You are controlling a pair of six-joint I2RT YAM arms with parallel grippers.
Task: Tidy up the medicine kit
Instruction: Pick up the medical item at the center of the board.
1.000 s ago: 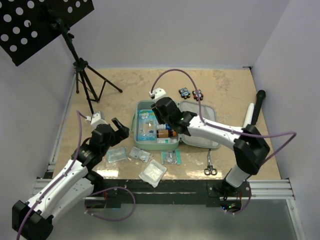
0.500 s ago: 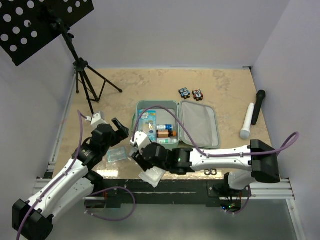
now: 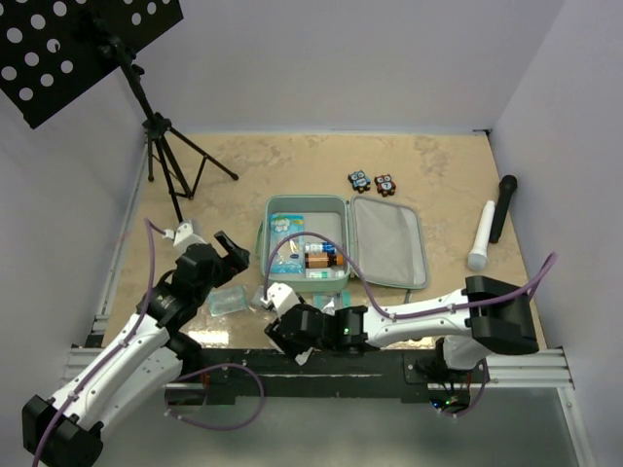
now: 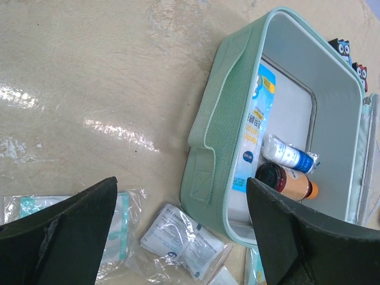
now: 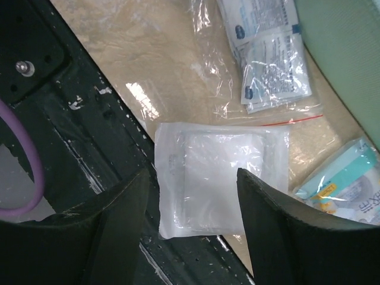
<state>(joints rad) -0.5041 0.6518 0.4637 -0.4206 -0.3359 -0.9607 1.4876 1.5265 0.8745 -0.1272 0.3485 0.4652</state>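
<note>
The table (image 3: 428, 165) is carrying the medicine kit (image 3: 387, 243), lying open at its middle. The left gripper (image 4: 181, 190) is hovering just left of it, spread wide, empty. The right gripper (image 5: 191, 175) is hanging near the front edge, parted, empty, above a white pouch (image 5: 221, 178).

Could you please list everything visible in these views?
medicine kit: one, mint green, open, table centre
bottle: one, amber, inside kit
tube: one, white-blue, inside kit
flat packet: one, blue-white, inside kit
white packet: one, white, near edge
sachet bag: one, clear, beside kit
clear pouch: one, transparent, left of kit
teal packet: one, teal, beside white packet
small figures: two, dark, beyond kit
white cylinder: one, white, right side
black cylinder: one, black, right side
music stand: one, black, far left
left end effector: one, black, open, left of kit
right end effector: one, black, open, above white packet
</note>
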